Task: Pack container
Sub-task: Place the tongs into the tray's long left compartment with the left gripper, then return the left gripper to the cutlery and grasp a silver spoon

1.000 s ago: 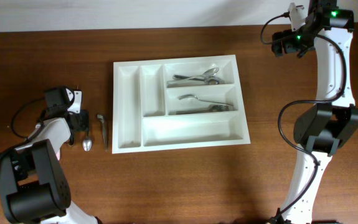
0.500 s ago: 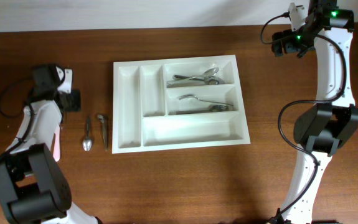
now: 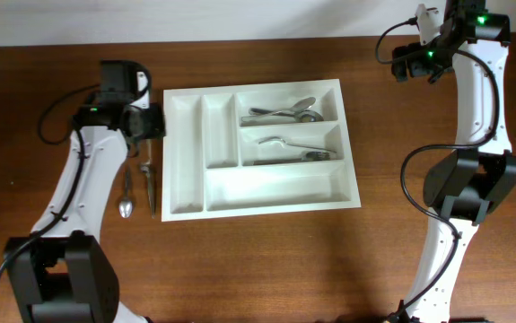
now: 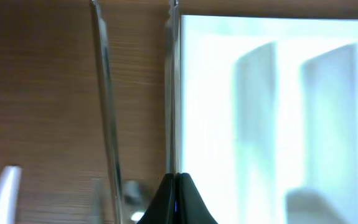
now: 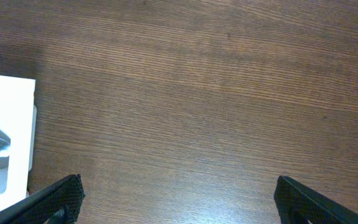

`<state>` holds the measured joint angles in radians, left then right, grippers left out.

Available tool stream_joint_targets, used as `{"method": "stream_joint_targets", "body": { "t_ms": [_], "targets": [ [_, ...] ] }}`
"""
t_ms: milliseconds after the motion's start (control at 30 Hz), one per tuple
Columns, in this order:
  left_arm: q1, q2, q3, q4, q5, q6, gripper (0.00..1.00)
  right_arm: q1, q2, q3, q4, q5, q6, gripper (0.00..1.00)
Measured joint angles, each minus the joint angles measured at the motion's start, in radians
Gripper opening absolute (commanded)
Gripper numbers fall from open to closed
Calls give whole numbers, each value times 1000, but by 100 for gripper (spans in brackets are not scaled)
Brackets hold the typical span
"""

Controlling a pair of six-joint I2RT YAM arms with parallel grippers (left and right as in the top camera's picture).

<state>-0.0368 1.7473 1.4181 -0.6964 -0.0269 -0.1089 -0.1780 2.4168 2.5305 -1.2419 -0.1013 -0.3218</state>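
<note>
The white cutlery tray (image 3: 271,188) lies mid-table. Spoons (image 3: 282,110) lie in its top right compartment and more cutlery (image 3: 291,149) in the one below; the long bottom and two narrow left compartments look empty. A spoon (image 3: 126,196) and another metal utensil (image 3: 150,187) lie on the table left of the tray. My left gripper (image 3: 146,135) is shut on a pair of metal tongs, just above these and beside the tray's left wall. In the left wrist view its tips (image 4: 175,182) grip the tongs above the table beside the tray (image 4: 253,93). My right gripper (image 3: 406,67) is open, held high at back right.
The right wrist view shows bare brown wood between the wide-open fingers (image 5: 60,196), with the tray's corner (image 5: 10,99) at the left edge. The second arm of the tongs runs parallel above the wood in the blurred left wrist view.
My left arm has swung from the far left to the tray's upper left side, above the two loose utensils. The right arm and the other cutlery have not moved.
</note>
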Motion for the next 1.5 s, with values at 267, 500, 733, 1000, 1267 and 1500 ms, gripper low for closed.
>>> {"method": "stream_joint_targets", "body": {
  "t_ms": [267, 500, 733, 1000, 1267, 1500],
  "targets": [
    [-86, 31, 0, -11, 29, -121, 2, 0, 0, 0, 0, 0, 0, 99],
    [-134, 167, 0, -11, 39, -147, 2, 0, 0, 0, 0, 0, 0, 99],
    [-134, 201, 0, 2, 39, -151, 63, 0, 0, 0, 0, 0, 0, 99],
    [-134, 201, 40, -46, 39, -139, 72, 0, 0, 0, 0, 0, 0, 99],
    [-90, 113, 246, -296, -55, -115, 73, 0, 0, 0, 0, 0, 0, 99],
    [42, -39, 281, -472, -145, -108, 73, 0, 0, 0, 0, 0, 0, 99]
  ]
}}
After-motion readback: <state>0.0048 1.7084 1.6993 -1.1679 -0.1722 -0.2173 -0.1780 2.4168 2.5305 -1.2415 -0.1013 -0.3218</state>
